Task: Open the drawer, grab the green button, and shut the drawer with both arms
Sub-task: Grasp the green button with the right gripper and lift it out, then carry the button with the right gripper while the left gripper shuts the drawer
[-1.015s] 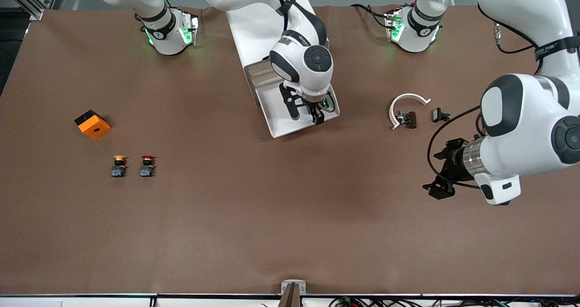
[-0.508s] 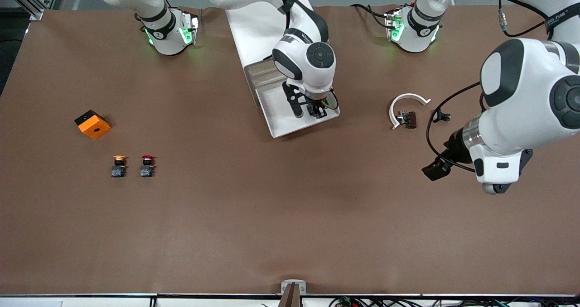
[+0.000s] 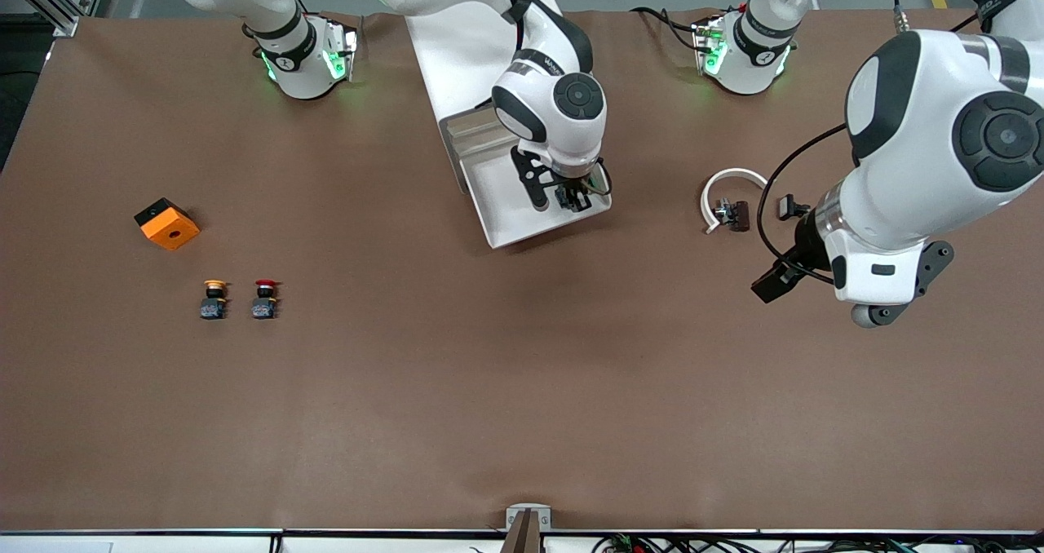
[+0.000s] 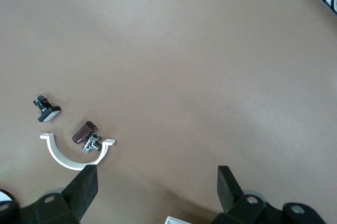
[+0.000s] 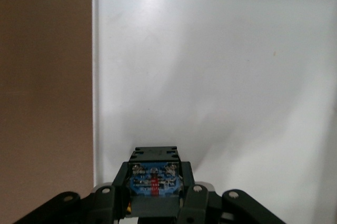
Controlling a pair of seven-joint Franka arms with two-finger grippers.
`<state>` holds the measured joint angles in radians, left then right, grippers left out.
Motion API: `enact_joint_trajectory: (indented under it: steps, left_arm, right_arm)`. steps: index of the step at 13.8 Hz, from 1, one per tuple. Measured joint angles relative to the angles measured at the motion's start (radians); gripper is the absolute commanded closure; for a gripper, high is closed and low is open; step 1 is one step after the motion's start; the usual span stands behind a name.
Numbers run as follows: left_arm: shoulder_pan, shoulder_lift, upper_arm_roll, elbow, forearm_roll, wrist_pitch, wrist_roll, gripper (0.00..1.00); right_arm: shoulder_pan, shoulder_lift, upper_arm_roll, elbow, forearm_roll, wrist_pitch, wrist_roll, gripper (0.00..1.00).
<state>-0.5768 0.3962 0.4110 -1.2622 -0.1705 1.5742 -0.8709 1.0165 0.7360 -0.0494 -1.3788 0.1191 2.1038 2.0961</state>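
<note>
Down inside the pulled-out drawer point(image 3: 510, 210), seen from the front camera, the right gripper point(image 3: 572, 201) is clenched on something at the tray's corner nearest that camera, toward the left arm's end. So the opening looks done, the pick is under way, and lifting out plus closing are left. Under the left gripper point(image 3: 773, 282), bare brown table; jaws spread, nothing held, waiting. Just past its tip lie a white half-ring clip point(image 3: 728, 189) and a small black part point(image 3: 792, 207). Well off toward the right arm's end sit a red-capped button point(image 3: 264, 299), a yellow-capped button point(image 3: 214, 299) and an orange block point(image 3: 166, 223).

Left wrist view now: two blocky black fingers point(image 4: 84, 191) wide apart over matte brown cloth, with the curved clip and the small dark fittings beside it ahead of them.

Right wrist view: the jaws squeeze the button point(image 5: 154, 177) by its squared base, blue-faced with a red mark; the cap is hidden. Around it, smooth glossy white drawer floor and a thin straight wall.
</note>
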Motion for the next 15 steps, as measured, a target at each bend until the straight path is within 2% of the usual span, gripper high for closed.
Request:
enact_joint_trajectory:
  steps: [5, 9, 11, 15]
  left_arm:
    - [0.037, -0.019, 0.005, -0.001, 0.035, 0.0, 0.247, 0.0]
    - [0.056, -0.027, 0.005, -0.003, 0.036, 0.0, 0.299, 0.0]
    - [0.054, -0.027, 0.004, -0.004, 0.036, 0.0, 0.328, 0.0]
    - [0.04, -0.027, -0.006, -0.02, 0.036, 0.006, 0.42, 0.0]
  right_arm:
    - [-0.015, -0.002, -0.01, 0.069, 0.0, -0.057, -0.154, 1.0]
    - [-0.068, -0.005, -0.013, 0.11, 0.001, -0.201, -0.518, 1.0]
    - [-0.108, -0.017, -0.015, 0.118, 0.001, -0.221, -0.665, 1.0]
    - [-0.223, -0.097, -0.021, 0.128, 0.001, -0.313, -0.987, 1.0]
